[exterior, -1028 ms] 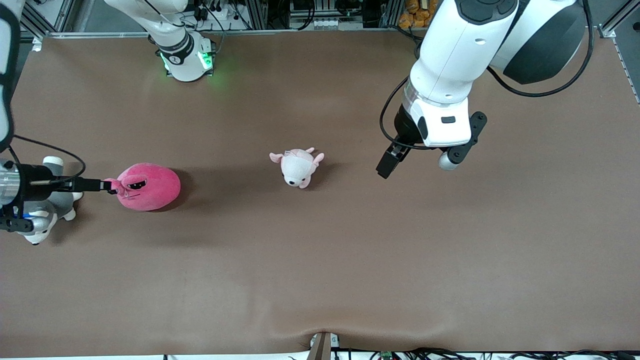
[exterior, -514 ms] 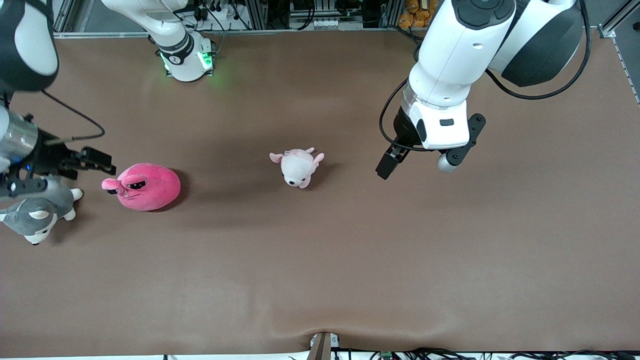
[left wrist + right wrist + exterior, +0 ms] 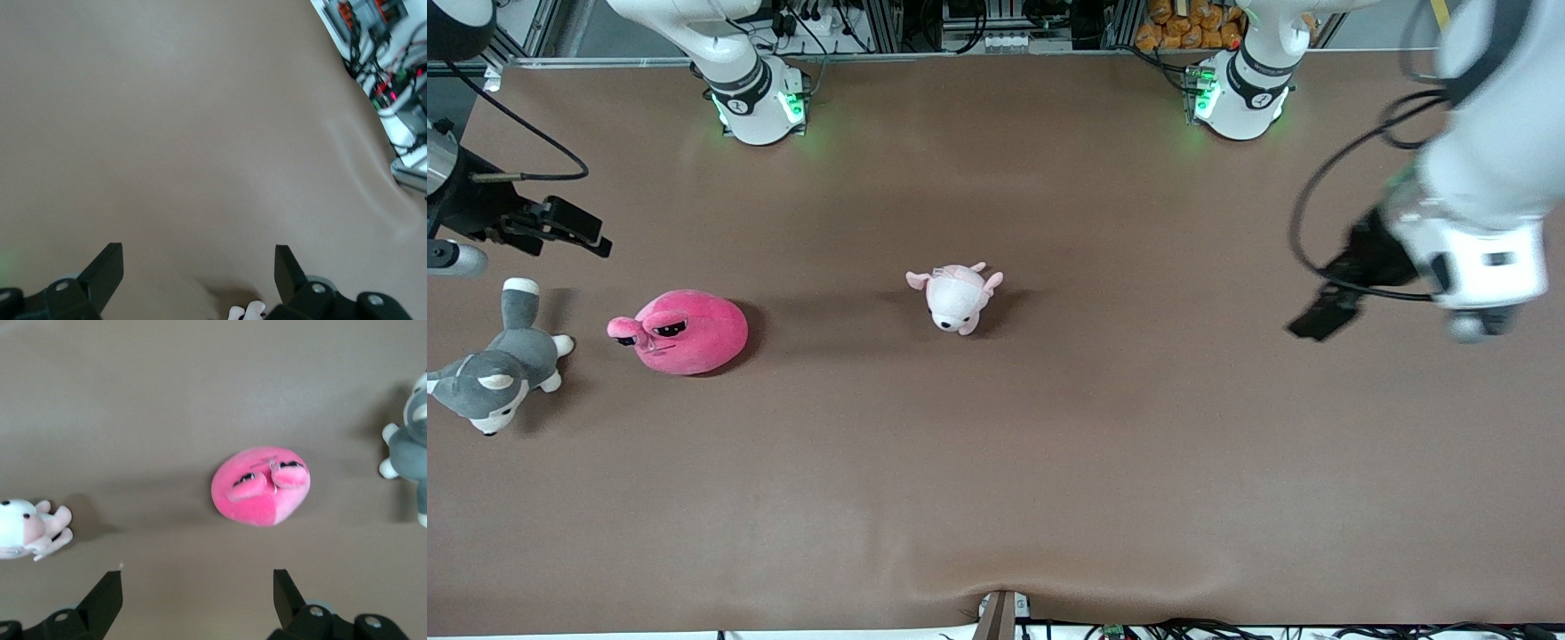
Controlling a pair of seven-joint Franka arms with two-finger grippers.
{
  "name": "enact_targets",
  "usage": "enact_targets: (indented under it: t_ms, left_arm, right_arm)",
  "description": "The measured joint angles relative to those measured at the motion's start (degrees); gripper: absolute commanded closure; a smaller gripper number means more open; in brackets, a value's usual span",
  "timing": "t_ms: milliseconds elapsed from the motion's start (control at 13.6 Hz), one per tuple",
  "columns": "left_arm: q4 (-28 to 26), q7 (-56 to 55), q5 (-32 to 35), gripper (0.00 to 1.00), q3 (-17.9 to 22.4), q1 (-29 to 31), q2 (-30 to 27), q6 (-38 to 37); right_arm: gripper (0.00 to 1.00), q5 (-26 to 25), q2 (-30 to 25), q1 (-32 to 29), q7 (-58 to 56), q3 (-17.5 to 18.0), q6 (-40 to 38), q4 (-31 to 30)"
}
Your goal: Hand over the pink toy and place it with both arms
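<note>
The pink toy [image 3: 682, 331] [image 3: 261, 485] lies on the brown table [image 3: 996, 462] toward the right arm's end, between the grey husky plush [image 3: 494, 378] and the small pale pink-and-white plush [image 3: 955, 296]. The right gripper [image 3: 574, 229] hangs above it, fingers spread wide, holding nothing. The left gripper [image 3: 1320, 316] hovers over bare table at its own end, fingers wide apart too.

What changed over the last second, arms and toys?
The right gripper stayed open and drew back up and away toward the right arm's end of the table. The left gripper, open, swung off from near the pale pink-and-white plush toward the left arm's end. The pink toy, that plush and the husky plush stayed where they lay.
</note>
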Motion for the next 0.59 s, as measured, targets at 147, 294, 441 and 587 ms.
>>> enact_targets:
  t_ms: [147,294,441,587]
  left_arm:
    - [-0.6,-0.7,0.0,0.0,-1.0,-0.9,-0.1,0.0]
    - [-1.1,-1.2,0.0,0.0,-1.4,-2.1,-0.1,-0.5]
    - [-1.2,0.8,0.1,0.0,-1.4,-2.1,-0.1,-2.1]
    - [-1.2,7.9,0.5,0.0,-1.1,-1.7,-0.2,-4.1]
  right_arm:
    - [0.0,-2.9,-0.5,0.9,0.0,0.3,-1.3,0.6]
    - [0.0,-4.8,-1.4,2.3,0.2,0.9,-2.0,1.1]
    - [0.0,-4.9,-2.4,2.6,0.3,0.9,-2.8,1.2]
    - [0.0,-4.8,-2.6,2.5,0.3,0.5,-3.1,1.1]
